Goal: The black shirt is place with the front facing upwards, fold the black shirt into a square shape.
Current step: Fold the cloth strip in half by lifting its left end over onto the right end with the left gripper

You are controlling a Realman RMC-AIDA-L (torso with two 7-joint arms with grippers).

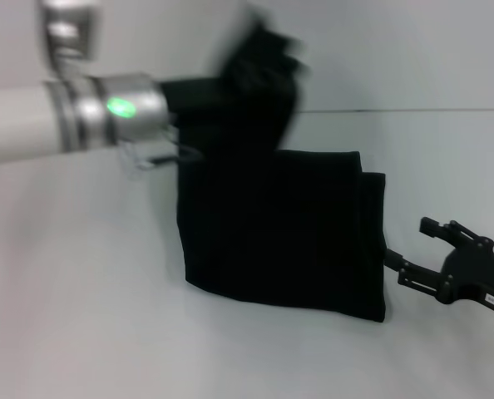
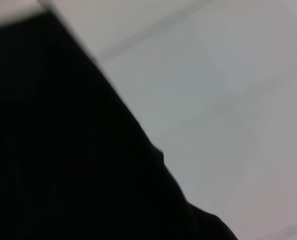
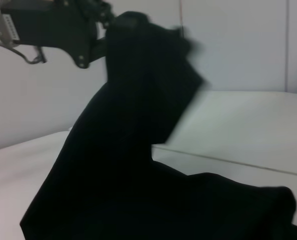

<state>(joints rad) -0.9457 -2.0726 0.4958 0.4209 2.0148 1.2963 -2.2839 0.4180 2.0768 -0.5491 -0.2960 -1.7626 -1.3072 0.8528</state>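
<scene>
The black shirt lies partly folded on the white table, a dark rectangle in the middle. Its far part is lifted into the air as a blurred hanging fold. My left gripper is above the middle of the far edge of the flat part, shut on that raised cloth. The right wrist view shows the same grip from the side, with the left gripper pinching the top of the shirt. Black cloth fills half the left wrist view. My right gripper rests low by the shirt's right edge, open and holding nothing.
The white table surface stretches around the shirt on all sides. A light wall stands behind the table's far edge. No other objects show.
</scene>
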